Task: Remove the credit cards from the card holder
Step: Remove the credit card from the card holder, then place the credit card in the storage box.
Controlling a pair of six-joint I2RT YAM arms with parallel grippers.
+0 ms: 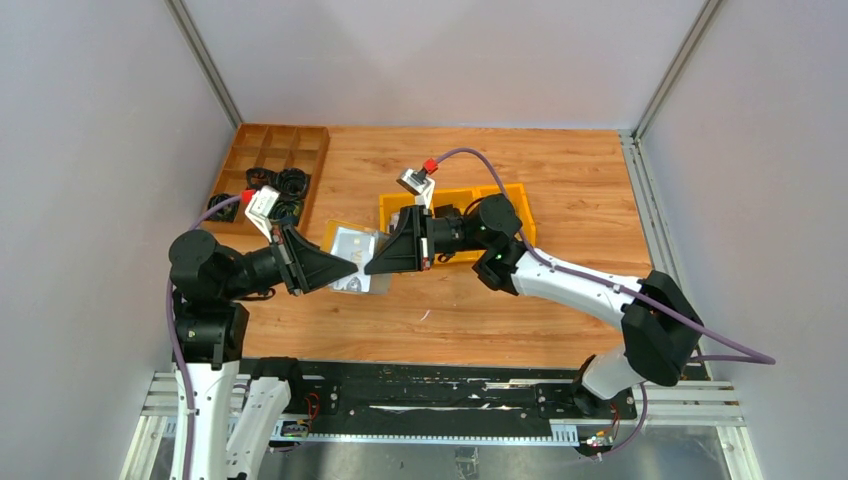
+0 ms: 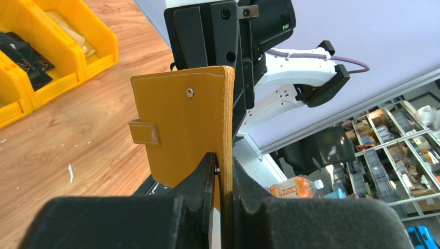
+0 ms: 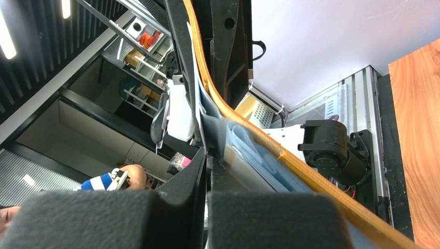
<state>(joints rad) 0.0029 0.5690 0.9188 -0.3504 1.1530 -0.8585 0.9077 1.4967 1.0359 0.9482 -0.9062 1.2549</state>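
The mustard-yellow card holder [image 1: 352,245] hangs open in the air between my two grippers, above the wooden table. My left gripper [image 1: 345,268] is shut on one flap; in the left wrist view the flap [image 2: 181,119] with its snap tab stands upright between the fingers of this gripper [image 2: 223,174]. My right gripper [image 1: 378,265] meets it from the right and is shut on a thin pale card edge [image 3: 206,155] on the inner side. The right wrist view shows the holder's mustard rim [image 3: 290,161], its grey-blue sleeves, and a light grey credit card [image 3: 244,171] sleeved beside the fingers.
Yellow plastic bins [image 1: 500,200] with dark pieces stand behind the right gripper and show in the left wrist view [image 2: 62,46]. A brown compartment tray [image 1: 270,160] with black pieces sits at the back left. Grey walls enclose the table.
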